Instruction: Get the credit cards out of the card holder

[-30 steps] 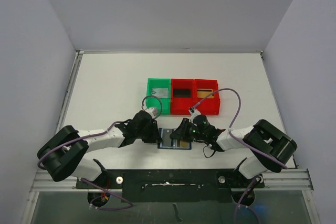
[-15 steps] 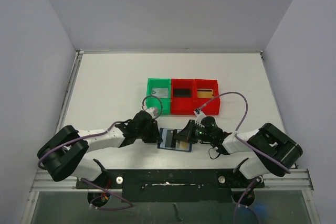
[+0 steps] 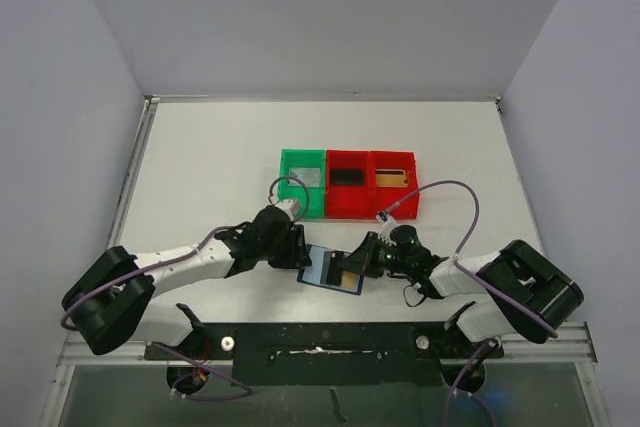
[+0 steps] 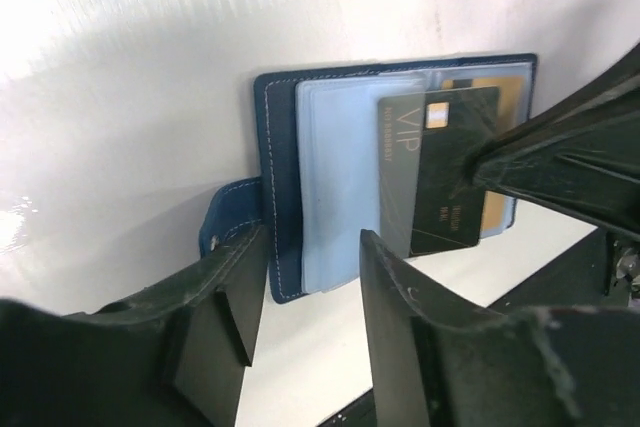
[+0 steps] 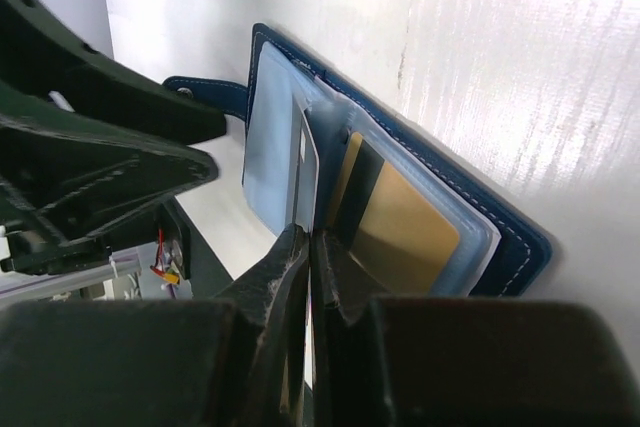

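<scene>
The card holder (image 3: pixel 322 269) lies open on the table near the front edge, a navy wallet (image 4: pixel 280 147) with pale blue clear pockets. A black credit card (image 4: pixel 450 187) sticks partway out of a pocket toward the right. My right gripper (image 5: pixel 311 237) is shut on that card's edge (image 5: pixel 305 172). A gold-orange credit card (image 5: pixel 400 232) sits in the pocket behind it. My left gripper (image 4: pixel 313 237) is open, and its fingers straddle the wallet's near left corner by the closure tab. In the top view the left gripper (image 3: pixel 298 252) and right gripper (image 3: pixel 362 257) flank the wallet.
A green tray (image 3: pixel 302 159) and two red trays (image 3: pixel 348 209) (image 3: pixel 393 209) stand in a row behind the wallet. The green one holds a grey card, the red ones a black and a gold one. The table's front rail is a little way in front of the grippers.
My right gripper has drawn back to the right with the black card, sliding it further out. The wallet has turned and shifted slightly. The left gripper stays at the wallet's left edge.
</scene>
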Controlling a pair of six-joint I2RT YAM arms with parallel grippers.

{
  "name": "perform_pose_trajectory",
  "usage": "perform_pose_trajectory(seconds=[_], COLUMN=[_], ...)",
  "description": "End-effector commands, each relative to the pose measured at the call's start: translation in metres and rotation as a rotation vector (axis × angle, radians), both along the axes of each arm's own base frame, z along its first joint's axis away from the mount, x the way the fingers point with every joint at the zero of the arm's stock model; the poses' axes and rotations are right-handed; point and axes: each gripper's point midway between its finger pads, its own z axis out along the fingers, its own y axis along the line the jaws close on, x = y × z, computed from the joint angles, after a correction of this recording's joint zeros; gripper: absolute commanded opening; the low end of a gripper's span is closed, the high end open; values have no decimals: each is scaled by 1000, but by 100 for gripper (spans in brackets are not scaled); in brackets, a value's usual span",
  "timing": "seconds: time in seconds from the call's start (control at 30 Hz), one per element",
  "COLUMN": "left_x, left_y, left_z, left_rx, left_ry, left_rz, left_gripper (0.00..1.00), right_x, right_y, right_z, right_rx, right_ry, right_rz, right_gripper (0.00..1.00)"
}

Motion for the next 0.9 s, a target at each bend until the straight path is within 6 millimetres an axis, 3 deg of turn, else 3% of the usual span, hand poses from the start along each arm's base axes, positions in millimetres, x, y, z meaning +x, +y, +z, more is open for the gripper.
perform_pose_trajectory(seconds=[0.0, 0.07, 0.13, 0.27, 0.43, 0.57, 0.77, 0.87], left_x=[19, 19, 17, 11, 8, -5, -13, -14], left_y=[-7, -22, -37, -53, -46, -28, -15, -11], left_z=[50, 69, 75, 55, 18, -15, -36, -39], left_rx=[-41, -119, -182, -207, -123, -35, 14, 32], left_ry=[-123, -143, -137, -68, -2, 55, 91, 93], left_rz=[-1, -41, -88, -146, -104, -81, -55, -45], left_gripper=[42, 43, 42, 24, 10, 5, 2, 1], right_x=[9, 9, 10, 12, 13, 12, 8, 7], right_y=[3, 3, 3, 5, 9, 18, 37, 37], right_z=[5, 4, 5, 7, 12, 15, 12, 11], right_rx=[-8, -11, -9, -3, 12, 28, 29, 25], right_ry=[-34, -30, -33, -35, -46, -48, -39, -39], right_rz=[-8, -9, -12, -17, -18, 1, 40, 41], right_gripper=[2, 2, 2, 2, 4, 10, 16, 8])
